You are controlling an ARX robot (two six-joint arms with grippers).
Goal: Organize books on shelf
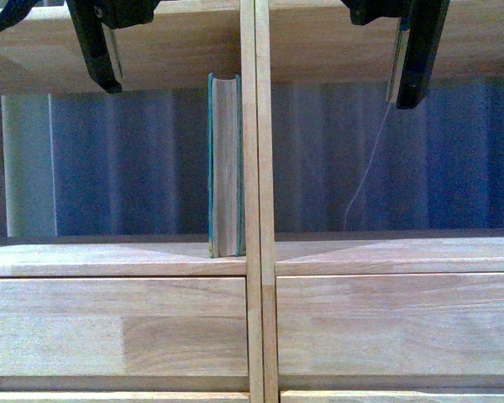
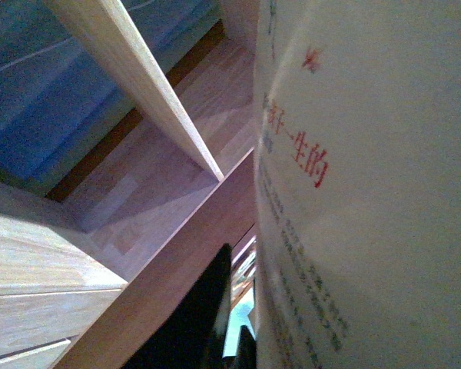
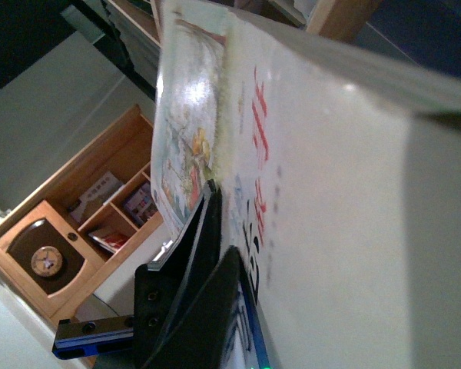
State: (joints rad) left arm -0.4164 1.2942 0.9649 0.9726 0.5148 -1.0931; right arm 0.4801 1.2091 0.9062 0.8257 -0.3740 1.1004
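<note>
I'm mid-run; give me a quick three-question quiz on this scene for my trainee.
1. True or false: the teal book lies flat on the shelf.
2. Multiple choice: seen from the front, the teal book stands on which side of the central divider? A left, B right.
3. Fill in: the left gripper and right gripper together hold one ___.
Key: 1 false, it stands upright; 2 A; 3 book: both hold the same pale, illustrated paperback.

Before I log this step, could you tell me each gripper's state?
Left gripper: closed on a thin pale paperback with red characters.
Right gripper: closed on the same illustrated pale paperback.
</note>
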